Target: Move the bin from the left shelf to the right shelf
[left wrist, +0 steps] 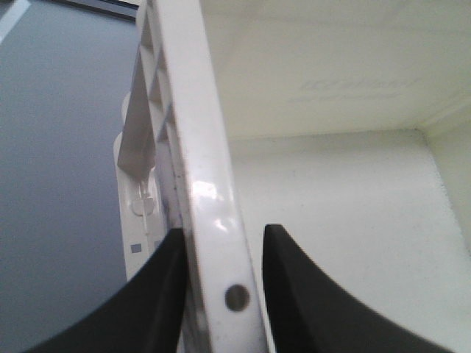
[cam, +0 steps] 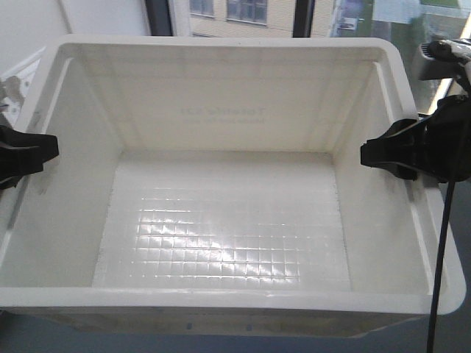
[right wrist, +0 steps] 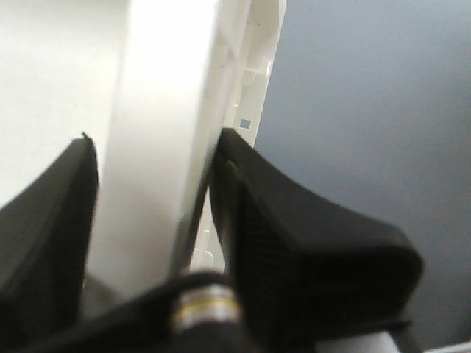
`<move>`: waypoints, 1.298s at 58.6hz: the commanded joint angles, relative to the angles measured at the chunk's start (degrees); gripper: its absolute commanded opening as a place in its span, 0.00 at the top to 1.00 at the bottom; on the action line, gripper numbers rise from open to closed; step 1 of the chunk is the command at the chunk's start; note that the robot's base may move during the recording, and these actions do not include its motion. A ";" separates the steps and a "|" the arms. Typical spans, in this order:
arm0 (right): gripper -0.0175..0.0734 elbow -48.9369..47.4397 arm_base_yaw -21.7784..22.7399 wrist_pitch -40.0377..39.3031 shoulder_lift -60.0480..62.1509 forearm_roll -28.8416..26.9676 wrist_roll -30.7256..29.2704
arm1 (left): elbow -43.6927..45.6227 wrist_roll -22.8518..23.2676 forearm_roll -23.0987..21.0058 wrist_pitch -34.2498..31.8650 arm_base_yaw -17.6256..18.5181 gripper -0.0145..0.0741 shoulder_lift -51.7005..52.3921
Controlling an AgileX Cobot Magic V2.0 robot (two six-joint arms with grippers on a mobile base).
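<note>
Left gripper [left wrist: 224, 246] and right gripper [right wrist: 154, 173] each clamp a side rim of the bin [cam: 221, 95]: carry step in hand. Next move calls for synchronized rightward travel, bin kept level.

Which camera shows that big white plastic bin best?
The exterior front-facing view: it shows the large white rectangular plastic bin nearly whole, with rim, walls and gridded floor. The wrist views show only a strip of rim, pinched by the left tool and the right tool.

We see a white bin [cam: 221, 88] with a square-grid floor. Our left gripper [cam: 38, 151] and right gripper [cam: 388, 154] are black.
</note>
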State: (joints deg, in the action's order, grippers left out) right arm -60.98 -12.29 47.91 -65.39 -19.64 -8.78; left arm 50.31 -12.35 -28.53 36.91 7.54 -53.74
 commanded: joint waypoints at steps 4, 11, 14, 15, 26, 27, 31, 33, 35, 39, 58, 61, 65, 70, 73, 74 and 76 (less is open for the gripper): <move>0.81 -2.46 -0.25 -4.60 1.72 -4.92 -2.32 | 2.34 -2.00 -4.80 -5.19 0.57 0.84 1.43; 0.81 -2.46 -0.25 -4.60 1.72 -4.92 -2.32 | 2.34 -2.00 -4.80 -5.19 0.57 0.84 1.43; 0.81 -2.46 -0.25 -4.60 1.72 -4.92 -2.32 | 2.34 -2.00 -4.80 -5.19 0.57 0.84 1.43; 0.81 -2.46 -0.25 -4.60 1.72 -4.92 -2.32 | 2.34 -2.00 -4.80 -5.19 0.57 0.84 1.43; 0.81 -2.46 -0.25 -4.65 1.72 -4.92 -2.32 | 2.34 -2.00 -4.80 -5.19 0.57 0.84 1.43; 0.81 -2.46 -0.25 -4.65 1.72 -4.92 -2.32 | 2.34 -2.00 -4.80 -5.19 0.57 0.84 1.43; 0.81 -2.46 -0.25 -4.60 1.72 -4.92 -2.32 | 2.34 -2.00 -4.80 -5.19 0.57 0.84 1.43; 0.81 -2.46 -0.25 -4.60 1.72 -4.92 -2.32 | 2.34 -2.00 -4.80 -5.19 0.57 0.84 1.43; 0.81 -2.46 -0.25 -4.60 1.72 -4.92 -2.32 | 2.34 -2.00 -4.80 -5.19 0.57 0.84 1.43; 0.81 -2.46 -0.25 -4.60 1.72 -4.92 -2.32 | 2.34 -2.00 -4.80 -5.19 0.57 0.84 1.43; 0.81 -2.46 -0.25 -4.60 1.72 -4.92 -2.32 | 2.34 -2.00 -4.80 -5.19 0.57 0.84 1.43; 0.81 -2.46 -0.25 -4.60 1.72 -4.92 -2.32 | 2.34 -2.00 -4.80 -5.19 0.57 0.84 1.43; 0.81 -2.46 -0.25 -4.60 1.72 -4.92 -2.32 | 2.34 -2.00 -4.80 -5.19 0.57 0.84 1.43; 0.81 -2.46 -0.25 -4.60 1.72 -4.92 -2.32 | 2.34 -2.00 -4.80 -5.19 0.57 0.84 1.43; 0.81 -2.46 -0.25 -4.60 1.72 -4.92 -2.32 | 2.34 -2.00 -4.80 -5.19 0.57 0.84 1.43; 0.81 -2.46 -0.25 -4.60 1.72 -4.92 -2.32 | 2.34 -2.00 -4.80 -5.19 0.57 0.84 1.43; 0.81 -2.46 -0.25 -4.60 1.72 -4.92 -2.32 | 2.34 -2.00 -4.80 -5.19 0.57 0.84 1.43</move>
State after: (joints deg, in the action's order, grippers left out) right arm -60.98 -12.29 47.87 -65.39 -19.68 -8.78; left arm 50.31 -12.35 -28.53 36.91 7.54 -53.74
